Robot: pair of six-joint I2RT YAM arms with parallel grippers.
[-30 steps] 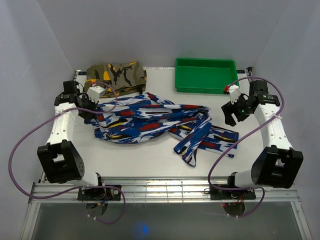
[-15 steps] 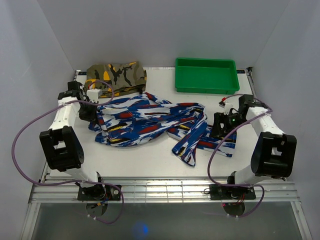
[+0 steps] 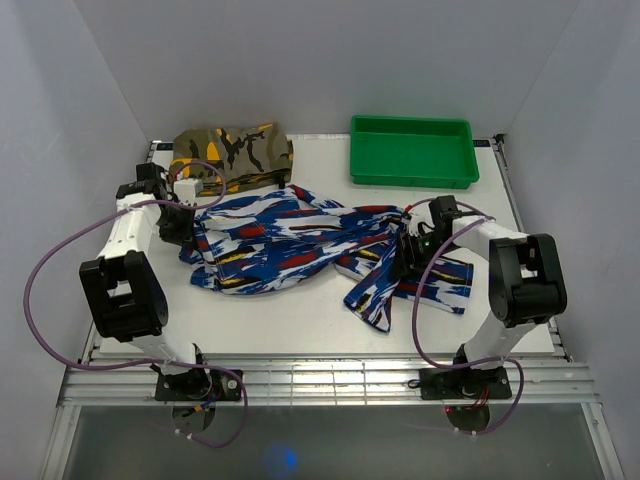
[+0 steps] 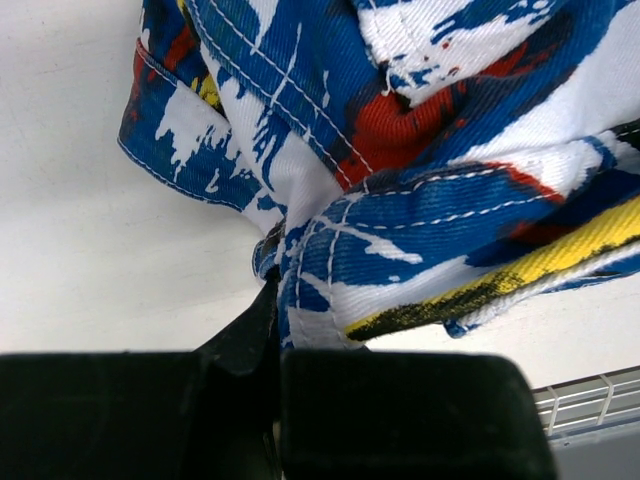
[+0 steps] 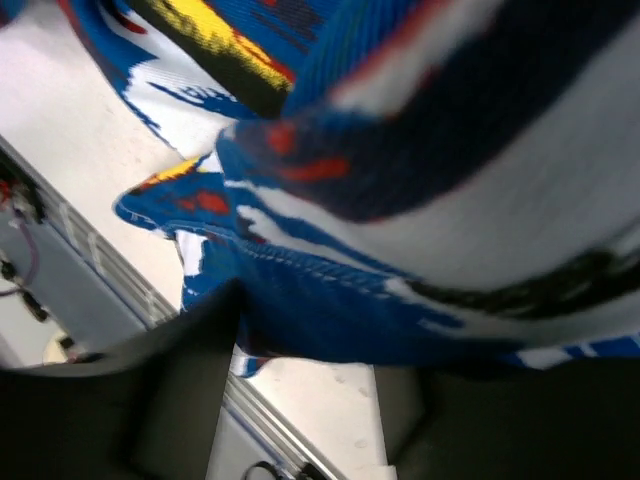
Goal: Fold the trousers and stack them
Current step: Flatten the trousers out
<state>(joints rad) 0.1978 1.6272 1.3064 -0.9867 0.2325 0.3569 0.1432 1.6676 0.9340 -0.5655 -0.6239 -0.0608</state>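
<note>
The trousers [image 3: 290,240] lie crumpled across the middle of the table, waist end to the left, legs trailing right. My left gripper [image 3: 188,230] sits at their left end. In the left wrist view it [image 4: 278,330] is shut on a stitched edge of the trousers [image 4: 400,150]. My right gripper [image 3: 410,255] is low over the leg ends. In the right wrist view it [image 5: 315,345] is open, its fingers apart with a fold of the trousers [image 5: 420,150] hanging at their tips and bare table between them.
A folded olive camouflage garment [image 3: 232,150] lies at the back left, just behind the left gripper. A green tray [image 3: 410,182] stands at the back right. Bare white table [image 3: 300,320] runs along the front, ending at a metal rail.
My right arm has swung left and down from the table's right side onto the trouser legs. The left gripper dropped slightly at the trousers' left end, then stayed put.
</note>
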